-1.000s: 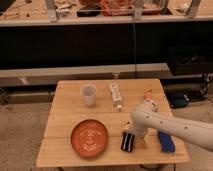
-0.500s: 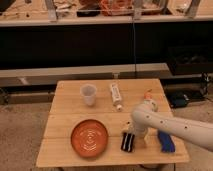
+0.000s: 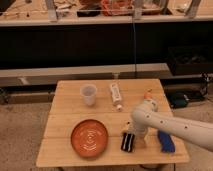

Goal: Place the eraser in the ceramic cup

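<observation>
A: Item 1, eraser (image 3: 128,142): location requested.

B: Recorded lying on the table (image 3: 67,116) near the front edge, between the orange plate (image 3: 89,138) and the blue block (image 3: 165,141). It is well apart from the ceramic cup (image 3: 89,94), which is logged upright at the back left, near a white tube (image 3: 115,94).

A: Item 2, gripper (image 3: 136,139): position and state?

B: Logged low over the table, just beside the eraser on its right, perhaps touching. Whether it is open or closed on anything cannot be told.

A: Change against the 2 earlier views?

B: None noted. Arm, eraser and cup are found in the same places across 1 second.

A: Meaning for the task?

B: The pick-up is judged not yet made. 3 steps are left outstanding: the grasp, the lift and the carry to the cup.
</observation>
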You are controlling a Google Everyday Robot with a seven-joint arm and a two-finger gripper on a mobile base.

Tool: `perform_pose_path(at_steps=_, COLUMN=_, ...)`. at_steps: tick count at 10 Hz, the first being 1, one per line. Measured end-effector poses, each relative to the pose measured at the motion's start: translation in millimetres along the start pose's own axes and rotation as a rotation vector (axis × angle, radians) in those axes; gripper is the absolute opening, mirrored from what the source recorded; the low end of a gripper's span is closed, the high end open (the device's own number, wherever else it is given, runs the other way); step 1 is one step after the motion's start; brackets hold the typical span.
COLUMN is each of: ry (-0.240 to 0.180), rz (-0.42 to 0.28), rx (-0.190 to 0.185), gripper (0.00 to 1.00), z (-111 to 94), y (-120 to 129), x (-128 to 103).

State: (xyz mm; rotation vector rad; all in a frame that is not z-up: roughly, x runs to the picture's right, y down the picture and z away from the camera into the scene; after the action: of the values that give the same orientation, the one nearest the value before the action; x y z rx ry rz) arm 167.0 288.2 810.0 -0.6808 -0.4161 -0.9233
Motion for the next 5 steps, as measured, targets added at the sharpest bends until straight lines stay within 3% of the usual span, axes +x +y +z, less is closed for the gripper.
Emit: perform_pose_path(at_steps=5, ry=-0.003, rz=-0.009, rx=-0.001, gripper=0.8, z=-0.6, y=-0.1, x=0.1)
